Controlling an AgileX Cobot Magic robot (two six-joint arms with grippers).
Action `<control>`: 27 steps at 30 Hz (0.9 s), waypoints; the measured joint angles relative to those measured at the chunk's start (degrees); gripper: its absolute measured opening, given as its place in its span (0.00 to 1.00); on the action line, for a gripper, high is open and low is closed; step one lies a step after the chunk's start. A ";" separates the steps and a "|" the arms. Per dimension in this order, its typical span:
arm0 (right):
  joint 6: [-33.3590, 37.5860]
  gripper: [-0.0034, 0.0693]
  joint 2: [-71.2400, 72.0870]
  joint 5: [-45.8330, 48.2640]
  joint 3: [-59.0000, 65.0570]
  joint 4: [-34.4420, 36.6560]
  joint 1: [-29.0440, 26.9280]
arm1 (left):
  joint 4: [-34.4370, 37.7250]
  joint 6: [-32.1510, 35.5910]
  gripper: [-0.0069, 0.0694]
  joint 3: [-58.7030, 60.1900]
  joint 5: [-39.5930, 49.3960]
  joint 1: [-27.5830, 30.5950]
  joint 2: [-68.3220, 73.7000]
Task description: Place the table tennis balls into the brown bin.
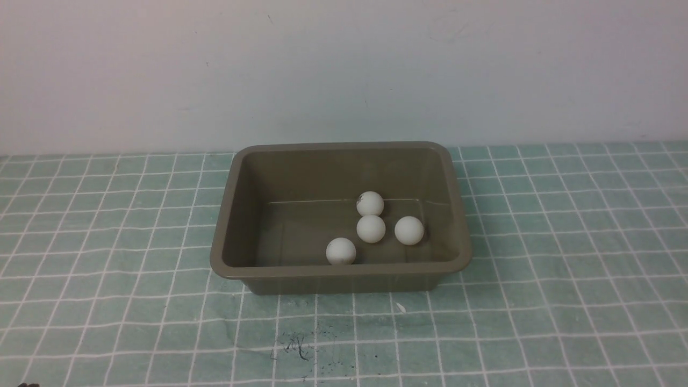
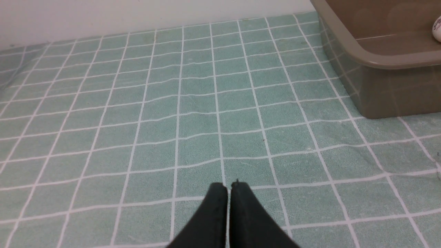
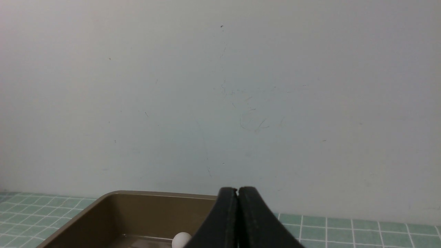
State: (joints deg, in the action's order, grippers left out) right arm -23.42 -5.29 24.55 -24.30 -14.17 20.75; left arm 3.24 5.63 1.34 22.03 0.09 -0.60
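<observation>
The brown bin (image 1: 232, 215) stands in the middle of the table, and several white table tennis balls lie on its floor: one with a dark mark (image 1: 370, 203), one just in front of it (image 1: 371, 229), one to the right (image 1: 409, 230), one near the front wall (image 1: 341, 251). Neither arm shows in the front view. In the left wrist view my left gripper (image 2: 229, 186) is shut and empty over bare cloth, with the bin (image 2: 379, 82) off to one side and a ball (image 2: 437, 30) at the frame's edge. My right gripper (image 3: 237, 189) is shut and empty, facing the wall, with the bin (image 3: 137, 210) and one ball (image 3: 181, 240) below it.
A green cloth with a white grid (image 1: 107, 301) covers the table. A pale wall (image 1: 344, 70) rises right behind the bin. Small dark specks (image 1: 295, 346) mark the cloth in front of the bin.
</observation>
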 joint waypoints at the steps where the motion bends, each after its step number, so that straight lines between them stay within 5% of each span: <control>1: 0.00 0.03 0.00 0.00 0.00 0.00 0.00 | 0.00 0.00 0.08 0.05 0.00 0.00 0.00; 13: -0.34 0.03 0.00 -0.60 0.00 0.11 0.00 | 0.00 0.00 0.08 0.05 0.00 0.00 0.00; 21: 17.83 0.03 0.00 -1.33 0.00 14.52 0.00 | -0.12 0.00 0.08 0.05 0.00 0.00 0.00; 27: 20.33 0.03 1.57 -1.62 4.29 13.53 -1.88 | -0.12 0.00 0.08 0.05 0.00 0.00 0.00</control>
State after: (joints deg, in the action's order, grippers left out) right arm -3.08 -3.72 22.93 -20.01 -0.65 18.87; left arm 3.13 5.63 1.39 22.03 0.09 -0.60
